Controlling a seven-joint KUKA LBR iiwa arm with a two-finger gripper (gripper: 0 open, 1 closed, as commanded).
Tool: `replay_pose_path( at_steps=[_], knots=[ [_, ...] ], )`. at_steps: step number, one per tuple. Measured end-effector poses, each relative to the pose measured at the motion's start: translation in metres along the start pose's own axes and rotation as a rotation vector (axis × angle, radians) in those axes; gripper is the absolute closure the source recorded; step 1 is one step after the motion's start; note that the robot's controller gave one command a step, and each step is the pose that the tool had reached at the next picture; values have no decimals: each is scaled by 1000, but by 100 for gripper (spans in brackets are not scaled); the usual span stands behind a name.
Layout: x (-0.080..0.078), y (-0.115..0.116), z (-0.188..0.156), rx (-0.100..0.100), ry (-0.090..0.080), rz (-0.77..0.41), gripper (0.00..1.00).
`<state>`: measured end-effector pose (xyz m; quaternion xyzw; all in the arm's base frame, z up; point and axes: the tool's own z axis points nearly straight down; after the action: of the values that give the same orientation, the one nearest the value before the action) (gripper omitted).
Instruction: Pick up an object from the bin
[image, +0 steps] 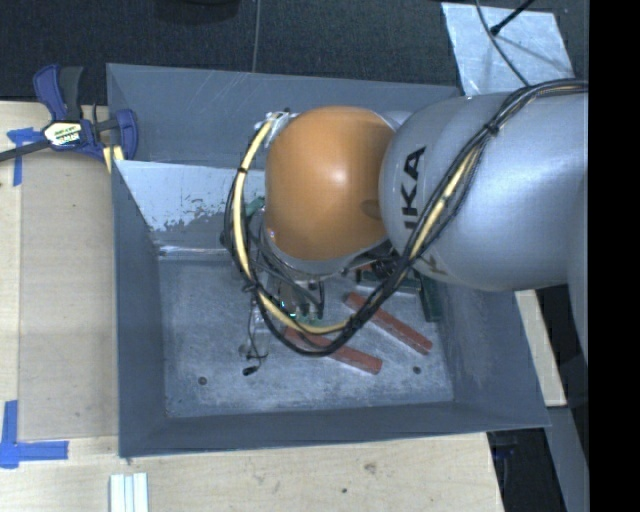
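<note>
My gripper (250, 356) hangs below the arm's wrist, low over the bin floor left of the middle, and most of it is hidden. Nothing shows in its grasp. A reddish-brown flat strip (392, 324) lies slanted on the floor to its right. A second strip of the same colour (356, 359) lies nearer the front, partly under the cables. A dark green thing (431, 298) peeks out beneath the arm at the right wall, and its shape is hidden.
The arm and its orange cover hide the back and middle of the bin. Bare grey floor runs along the left side and the front. The bin's walls slope up all round.
</note>
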<state>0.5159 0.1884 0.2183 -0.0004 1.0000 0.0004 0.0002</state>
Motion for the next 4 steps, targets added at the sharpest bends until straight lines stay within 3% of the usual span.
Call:
replay_pose_path(
  at_steps=[1,2,3,4],
  knots=[
    [-96,-48,152,2,1,6,0],
    [-44,-129,148,1,-1,-167,0],
    [-6,-179,118,1,0,-21,0],
    [11,-176,150,0,3,-3,0]
  ],
)
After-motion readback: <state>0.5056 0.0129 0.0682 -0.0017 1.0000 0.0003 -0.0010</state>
